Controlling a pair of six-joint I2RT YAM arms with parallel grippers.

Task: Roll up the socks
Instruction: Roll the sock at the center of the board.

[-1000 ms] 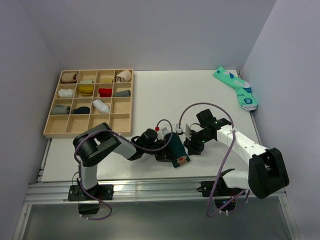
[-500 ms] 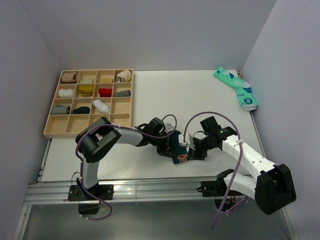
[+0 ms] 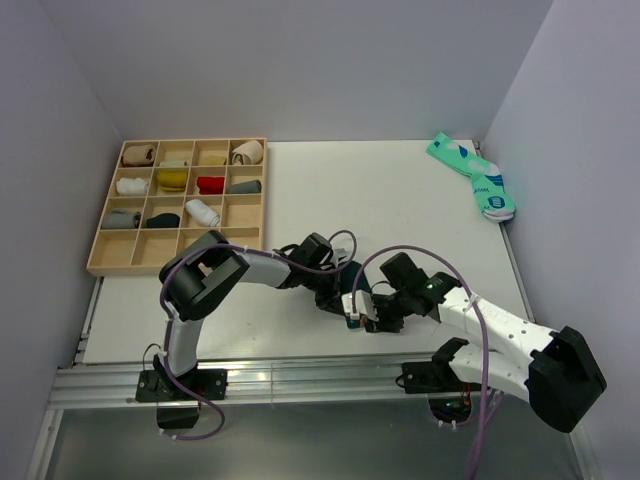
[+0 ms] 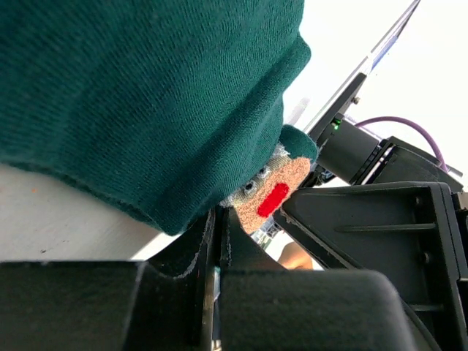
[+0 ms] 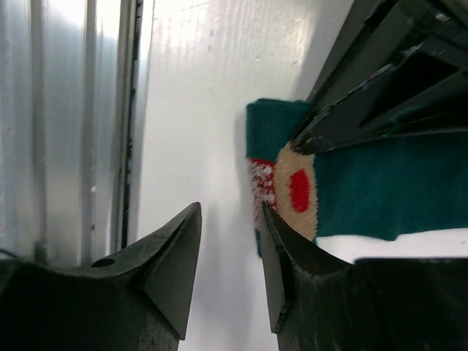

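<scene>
Wrist views show a face on the green sock (image 5: 365, 190); from above, arms hide it, near the front edge of the table (image 3: 330, 190). The left pincer (image 4: 219, 245) pinches the sock tight; the right pincer (image 5: 230, 212) is half open, holding nothing.

knitted cloth dark green sock (image 4: 146, 95), glossy white table (image 5: 197, 110), wooden tray (image 3: 120, 266)

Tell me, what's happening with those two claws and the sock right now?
Left gripper shut at edge of dark green knitted sock. Right gripper open beside the cuff. Nothing between its jaws.
</scene>
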